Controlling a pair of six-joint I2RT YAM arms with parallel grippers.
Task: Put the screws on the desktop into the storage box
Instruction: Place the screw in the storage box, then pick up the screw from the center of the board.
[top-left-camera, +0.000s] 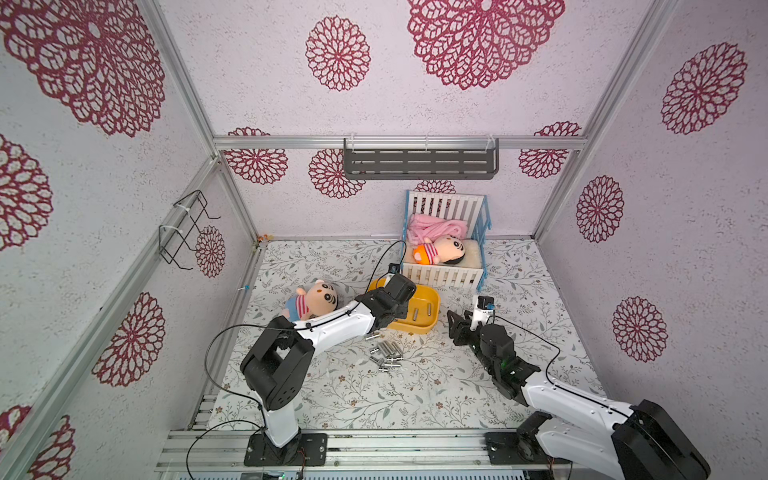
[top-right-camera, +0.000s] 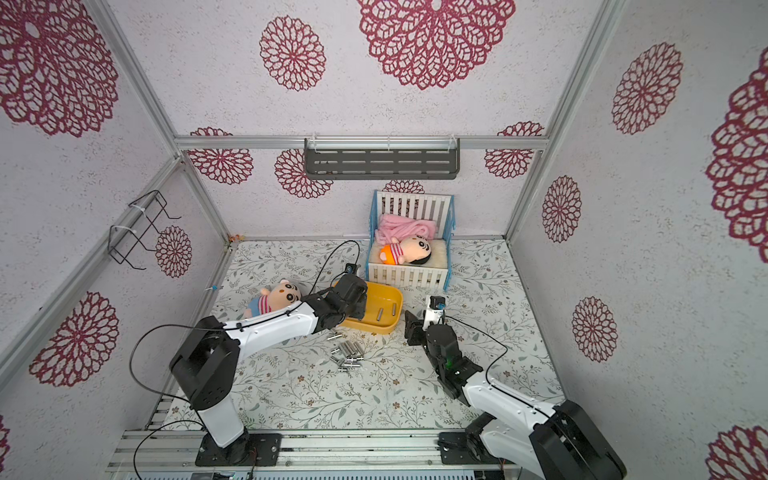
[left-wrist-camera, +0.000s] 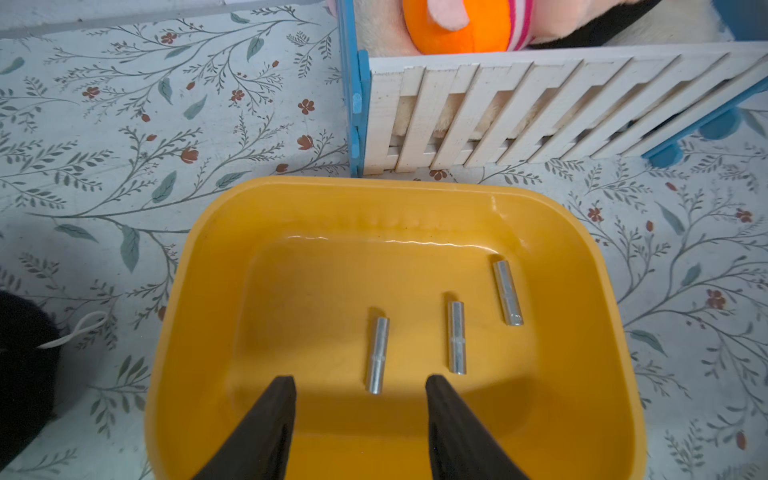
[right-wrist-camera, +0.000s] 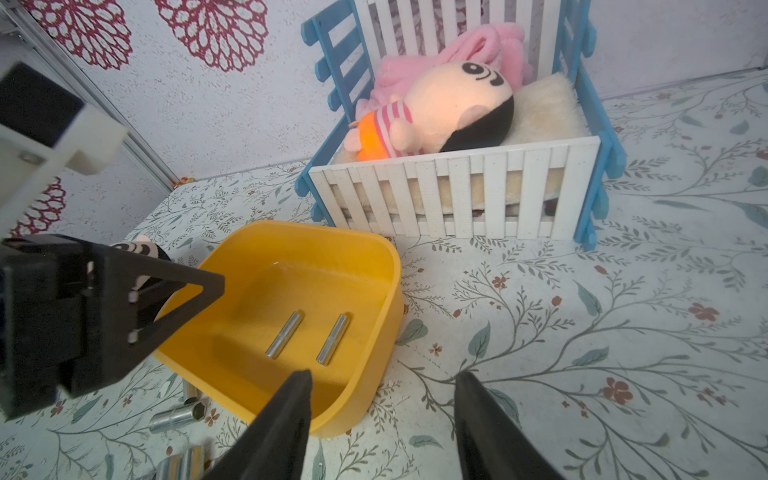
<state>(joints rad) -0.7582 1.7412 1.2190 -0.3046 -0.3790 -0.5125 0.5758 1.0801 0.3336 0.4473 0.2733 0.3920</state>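
Note:
The yellow storage box (top-left-camera: 432, 322) sits mid-desktop (top-left-camera: 374, 399) in front of a toy crib. Three silver screws (left-wrist-camera: 377, 355) lie on its floor in the left wrist view; two screws (top-left-camera: 415, 314) show in a top view. My left gripper (left-wrist-camera: 360, 384) hovers open over the box's near-left part, nothing between its fingers. My right gripper (right-wrist-camera: 382, 378) stands open and empty just right of the box (right-wrist-camera: 374, 332), above the desktop. A pile of several loose screws (top-left-camera: 386, 355) (top-right-camera: 348, 355) lies on the desktop just in front of the box.
The white-and-blue toy crib (top-left-camera: 444, 274) holds a doll and pink blanket right behind the box. A plush doll (top-left-camera: 313, 297) lies left of the box, beside my left arm. A grey shelf (top-left-camera: 419, 160) hangs on the back wall, a wire rack (top-left-camera: 187, 228) on the left wall.

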